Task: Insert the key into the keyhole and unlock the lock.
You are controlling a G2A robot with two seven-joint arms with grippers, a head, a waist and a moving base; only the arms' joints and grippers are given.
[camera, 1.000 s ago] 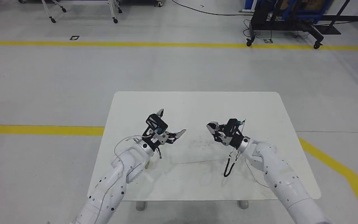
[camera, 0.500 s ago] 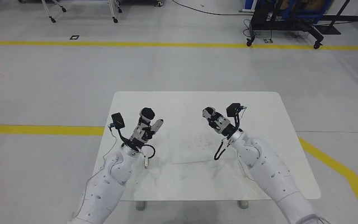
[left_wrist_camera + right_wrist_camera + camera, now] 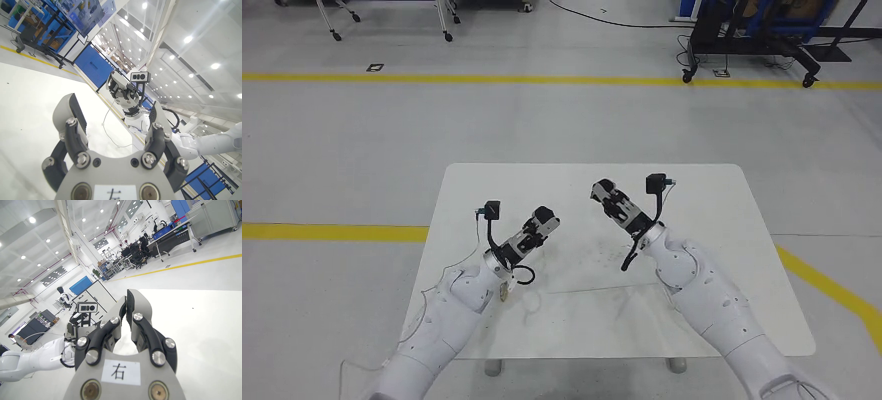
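Above the white table [image 3: 702,300] my left gripper [image 3: 545,217] is held up left of centre, pointing toward the far right. In the left wrist view the left gripper [image 3: 116,113] is open, with nothing between its ribbed pads [image 3: 78,111]. My right gripper [image 3: 600,190] is raised right of centre, tilted toward the far left. The right wrist view has the right gripper [image 3: 127,306] shut, pads pressed together with nothing seen between them. The two grippers face each other across a small gap; the right gripper [image 3: 115,79] appears beyond my left fingers.
The white tabletop [image 3: 198,323] spreads under both arms, with its far edge [image 3: 592,165] close behind the grippers. Black cables [image 3: 627,262] loop from each wrist. Yellow floor lines [image 3: 332,232] and wheeled racks [image 3: 752,45] lie beyond the table.
The right arm has risen and both have turned at the wrist. The right gripper moved toward the table's far side and to the left. The left gripper swung left, then back toward centre, staying open.
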